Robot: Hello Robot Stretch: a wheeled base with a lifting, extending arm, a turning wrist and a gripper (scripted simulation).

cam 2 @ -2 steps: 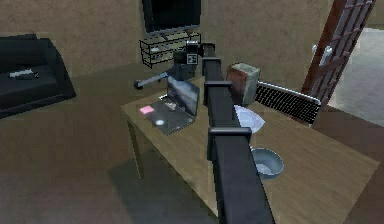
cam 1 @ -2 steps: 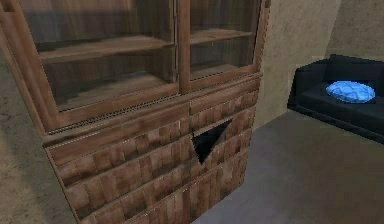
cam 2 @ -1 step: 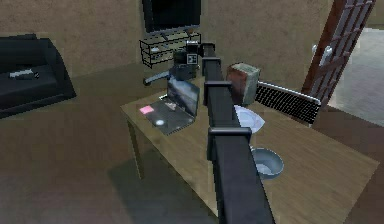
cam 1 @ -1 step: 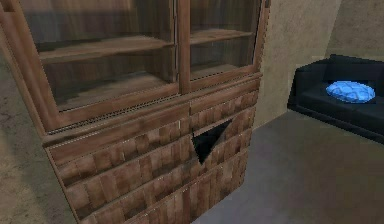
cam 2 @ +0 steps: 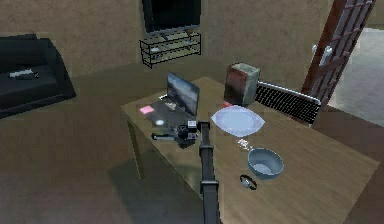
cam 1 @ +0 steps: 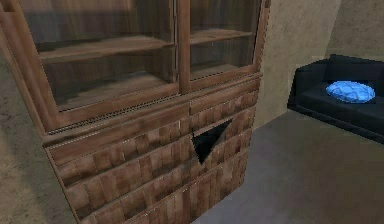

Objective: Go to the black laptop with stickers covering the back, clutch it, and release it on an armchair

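Observation:
A dark laptop (cam 2: pixel 183 93) stands with its lid up near the far left corner of a wooden table (cam 2: pixel 310 170) in the arm side view. The arm's dark bar rises from the bottom edge and ends over the table's near left part. There the gripper (cam 2: pixel 162 135) points left, just in front of the laptop. I cannot tell whether it holds anything. A dark armchair (cam 1: pixel 335 88) with a blue round thing (cam 1: pixel 350 92) on its seat sits at the forward view's right.
On the table lie a pink note (cam 2: pixel 147 109), a white plate (cam 2: pixel 239 122), a grey-blue bowl (cam 2: pixel 265 161) and a boxy brown thing (cam 2: pixel 243 82). A black sofa (cam 2: pixel 30 70) is at the left, a TV stand (cam 2: pixel 170 45) beyond. A tall wooden glass-door cabinet (cam 1: pixel 130 110) stands close ahead.

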